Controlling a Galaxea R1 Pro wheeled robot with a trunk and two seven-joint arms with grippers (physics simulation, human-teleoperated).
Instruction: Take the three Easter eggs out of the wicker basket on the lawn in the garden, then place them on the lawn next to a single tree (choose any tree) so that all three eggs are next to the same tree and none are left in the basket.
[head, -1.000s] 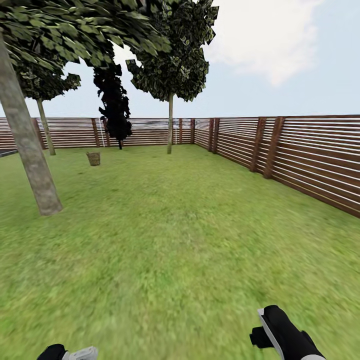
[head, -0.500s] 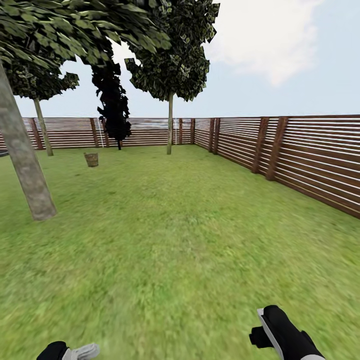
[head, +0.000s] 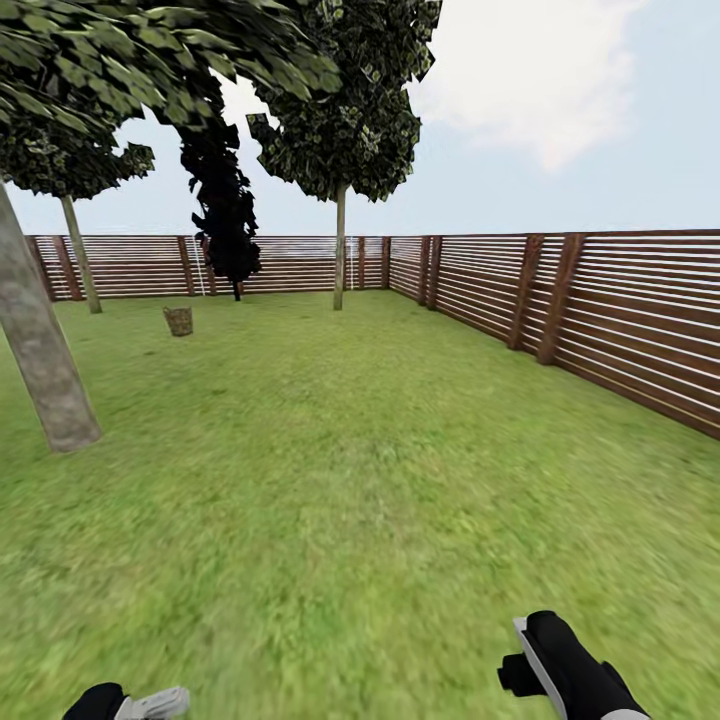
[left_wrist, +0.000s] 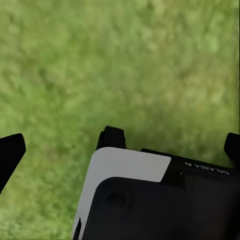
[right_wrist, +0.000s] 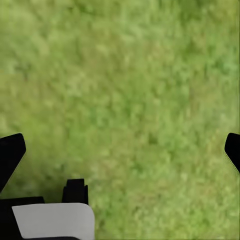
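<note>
Hanging low over the broad mottled green lawn (head: 360, 480), the left end effector (left_wrist: 120, 145) and right end effector (right_wrist: 120, 145) both show fingertips spread wide, empty. Since a second ago the view has moved forward, so the robot seems to be repositioning. The small brown wicker basket (head: 178, 320) sits well beyond the thick pale nearby tree trunk (head: 40, 350), its eggs too small to tell; open grass lies between.

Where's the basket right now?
In the head view, the basket stands far off on the lawn, left of centre, before the fence, between two pale-trunked trees.
</note>
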